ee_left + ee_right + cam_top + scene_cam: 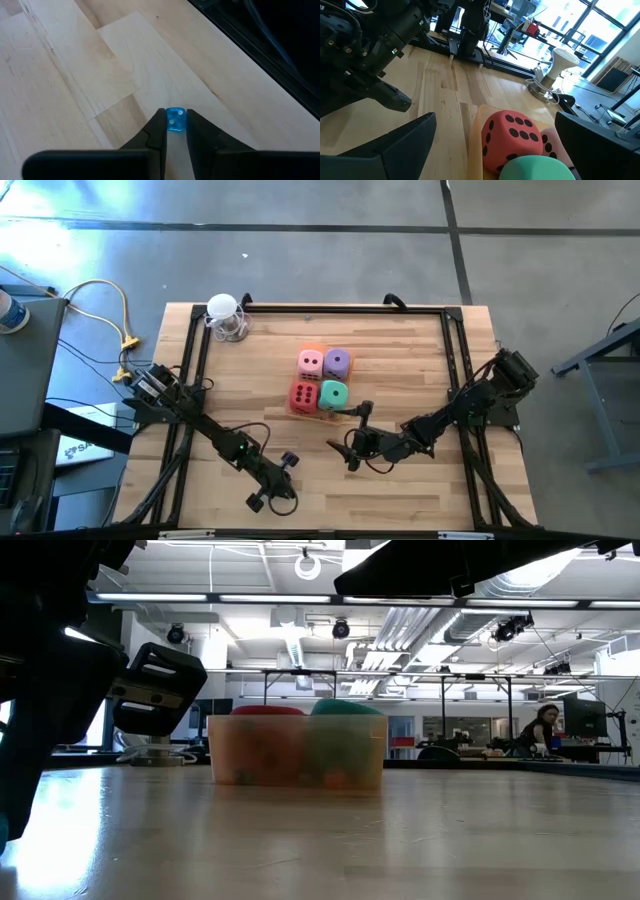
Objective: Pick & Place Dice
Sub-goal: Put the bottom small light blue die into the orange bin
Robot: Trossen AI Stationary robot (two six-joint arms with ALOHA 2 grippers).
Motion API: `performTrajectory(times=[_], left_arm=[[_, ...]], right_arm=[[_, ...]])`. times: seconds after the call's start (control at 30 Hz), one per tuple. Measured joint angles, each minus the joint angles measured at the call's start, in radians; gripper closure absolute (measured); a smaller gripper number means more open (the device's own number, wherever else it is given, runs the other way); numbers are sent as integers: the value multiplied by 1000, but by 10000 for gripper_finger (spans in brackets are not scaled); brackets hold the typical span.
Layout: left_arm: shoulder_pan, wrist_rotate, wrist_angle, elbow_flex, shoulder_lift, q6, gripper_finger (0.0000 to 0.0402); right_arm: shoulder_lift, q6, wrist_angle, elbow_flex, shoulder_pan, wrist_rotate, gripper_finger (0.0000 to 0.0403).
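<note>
A small blue die is seen clamped between the left gripper fingertips; the orange tray lies across the table, nearer the wide-open right gripper.

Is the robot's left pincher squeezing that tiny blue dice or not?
Yes. The left gripper is shut on the small blue die: the wrist view shows both fingers pressed against its sides.

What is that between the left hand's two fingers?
A small blue die, gripped at the fingertips of the left hand, just above the wooden table. The left wrist view shows it.
</note>
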Motion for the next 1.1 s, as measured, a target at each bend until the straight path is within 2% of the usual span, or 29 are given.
performTrajectory(times=[0.3,0.43,0.67,0.93,1.1], left_arm=[[0,-4,-1,0,-2,-22,360],[-3,-23,-47,0,-49,-3,361],[-32,-205,-84,1,-178,140,361],[35,-542,-77,1,-267,286,361],[184,-560,-75,1,-265,255,361]], right_arm=[[0,0,0,0,0,0,3],[0,0,-3,0,0,0,3],[0,0,-8,0,0,0,3],[0,0,-8,0,0,0,3],[0,0,-8,0,0,0,3]])
